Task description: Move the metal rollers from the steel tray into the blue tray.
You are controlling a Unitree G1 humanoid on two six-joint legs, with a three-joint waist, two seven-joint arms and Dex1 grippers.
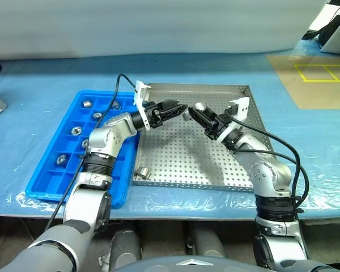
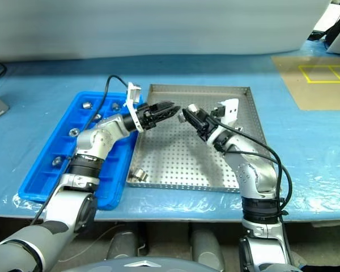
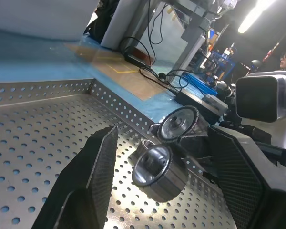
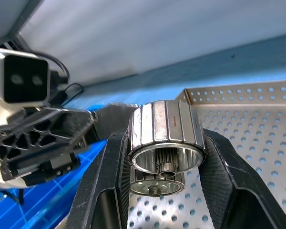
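- Right gripper (image 1: 192, 110) clamped on a metal roller (image 4: 166, 136), raised above the middle of the steel tray (image 1: 215, 170); roller pinched between both black fingers (image 4: 231, 176), ribbed side and hollow end showing in the right wrist view.
- Left gripper (image 1: 180, 109) just left of it, tips nearly meeting the right one's, jaws standing partly apart around the held roller; in the left wrist view a finger (image 3: 93, 171) on either side of the roller, a gap visible on at least one side.
- Both arms hovering over the far half of the steel tray, grippers pointed toward each other.
- One more roller (image 1: 141, 172) lying in the near left corner of the steel tray, against the rim.
- Blue tray (image 1: 45, 190) directly left of the steel tray, touching or almost touching it.
- Several rollers (image 1: 76, 130) already sitting in separate compartments of the blue tray, spread from far to near.
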